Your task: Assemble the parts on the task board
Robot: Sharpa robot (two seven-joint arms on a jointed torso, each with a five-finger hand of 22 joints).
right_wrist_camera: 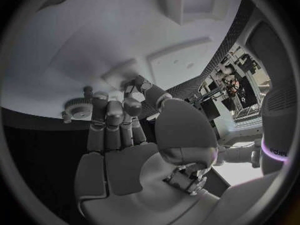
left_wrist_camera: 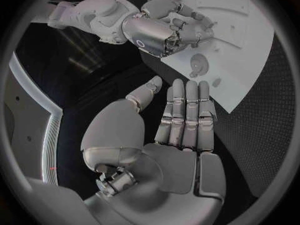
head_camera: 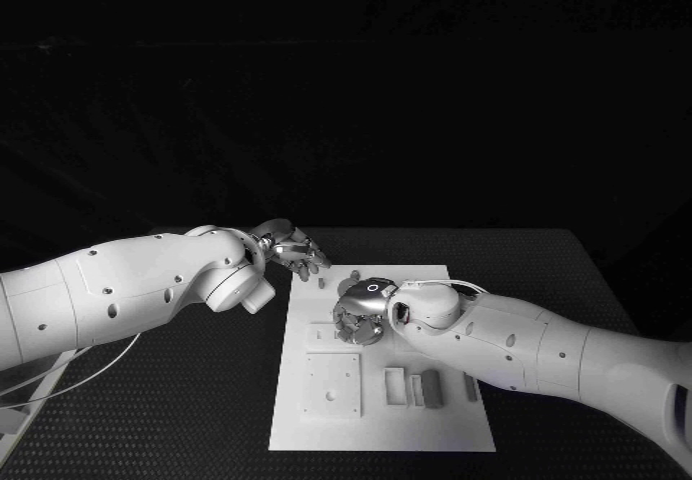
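Several small grey rigid-looking parts lie at 5 o'clock on the flat white task board; I judge them light, stiff, best pinched across their long sides. My right hand hovers curled mid-board, grip unclear; my left hand, fingers straight and holding nothing, sits at the board's 11 o'clock corner.

One table carries one white task board. Two hands are over the board: the left hand at its far corner, the right hand over its middle. On the board's near half lie one square plate and four small blocks beside it. One gear sits by the right hand's fingertips.
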